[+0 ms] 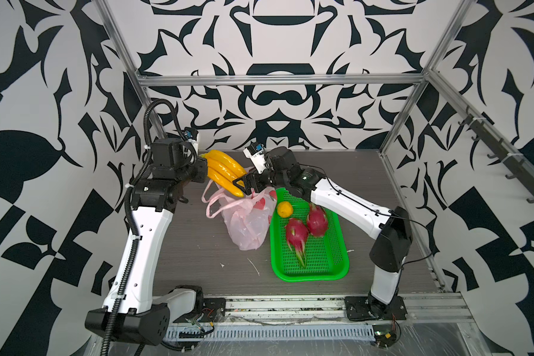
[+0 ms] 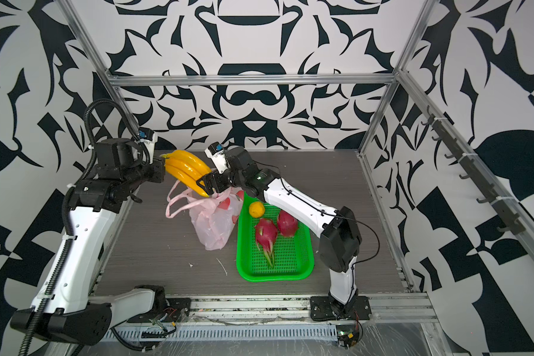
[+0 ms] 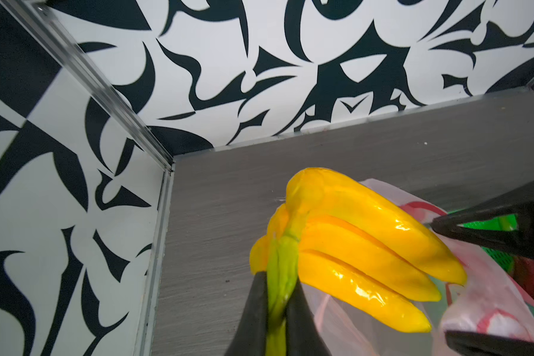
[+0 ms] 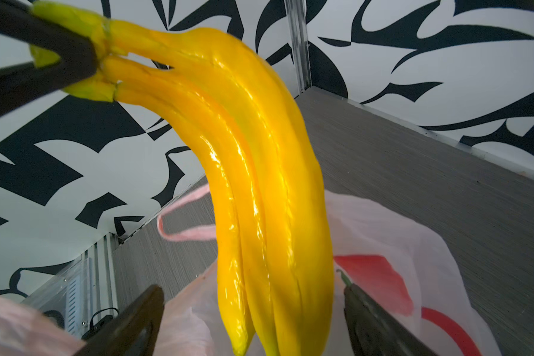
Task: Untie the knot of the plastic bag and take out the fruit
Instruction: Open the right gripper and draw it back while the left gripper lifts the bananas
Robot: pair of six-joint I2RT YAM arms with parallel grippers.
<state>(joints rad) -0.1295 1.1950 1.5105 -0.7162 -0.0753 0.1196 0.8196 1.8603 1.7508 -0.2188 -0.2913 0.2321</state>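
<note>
In both top views the banana bunch covered the fingertips of the left gripper, and the bunch together with the right gripper hid the mouth of the plastic bag. The right arm covered the far right corner of the green basket. In the right wrist view the picture's edge cut off the tips of the bunch, and a pink patch was too blurred to identify.

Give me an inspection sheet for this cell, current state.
Surface: grey wood-grain tabletop.
Job's things: plastic bag slumped, handles loose, no knot seen; banana bunch held over it; two dragon fruits and round yellow fruit in green basket.
Clutter: white scraps on tabletop.
Grippers: left gripper shut on banana bunch at stem; right gripper open, fingers either side of its tips.
Cables: corrugated conduit along left arm; thin cable on right arm.
Surroundings: patterned walls, aluminium frame, hook rack.
</note>
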